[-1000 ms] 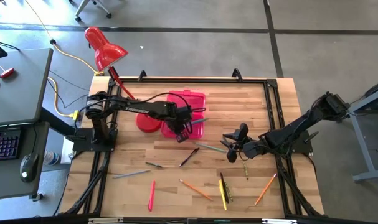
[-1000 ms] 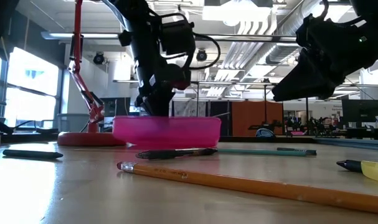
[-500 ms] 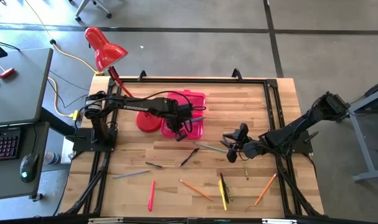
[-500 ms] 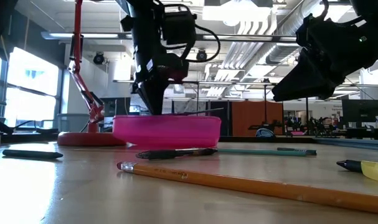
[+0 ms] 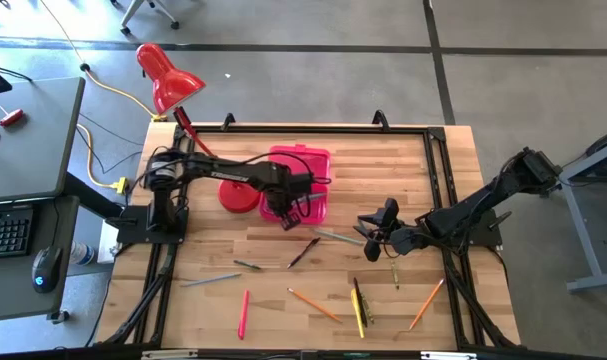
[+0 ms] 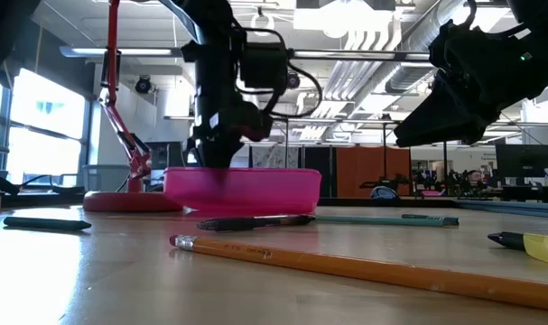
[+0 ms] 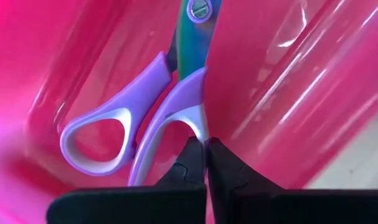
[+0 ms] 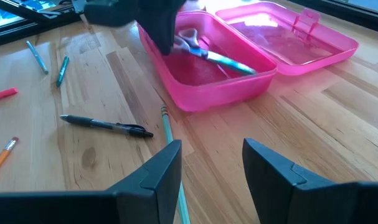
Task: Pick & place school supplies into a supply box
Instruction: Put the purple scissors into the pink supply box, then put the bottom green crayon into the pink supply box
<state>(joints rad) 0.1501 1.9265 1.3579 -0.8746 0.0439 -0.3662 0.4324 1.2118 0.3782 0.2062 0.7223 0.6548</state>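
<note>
The hot-pink supply box (image 5: pixel 305 208) stands open at the table's far middle, with its lid (image 8: pixel 288 37) laid flat behind it. Purple-handled scissors (image 7: pixel 145 118) lie inside it. My left gripper (image 5: pixel 289 203) reaches down into the box and is shut on the scissors' handle. My right gripper (image 5: pixel 369 229) is open and empty, hovering right of the box over a teal pencil (image 8: pixel 171 140). Pens and pencils lie loose on the table's near half: a black pen (image 5: pixel 303 252), an orange pencil (image 5: pixel 313 304) and a pink-red pen (image 5: pixel 244 313). My left gripper pinches the rim of one handle ring (image 7: pixel 198 127) of the scissors between its two fingertips (image 7: pixel 190 155). It comes from above into the box. The scissors lie inside the box, blades (image 8: pixel 229 61) pointing toward the rim; whether they touch the floor, I cannot tell.
A red desk lamp stands on its round base (image 5: pixel 237 196) just left of the box, its head (image 5: pixel 165 78) beyond the table's far left corner. A yellow pencil and a dark pen (image 5: pixel 358 305) and another orange pencil (image 5: pixel 426 303) lie at the near right.
My left gripper first rose a little inside the box with the scissors, whose blade showed above the rim. It then went down again into the box and a little toward the table's left edge. My right arm has kept still.
</note>
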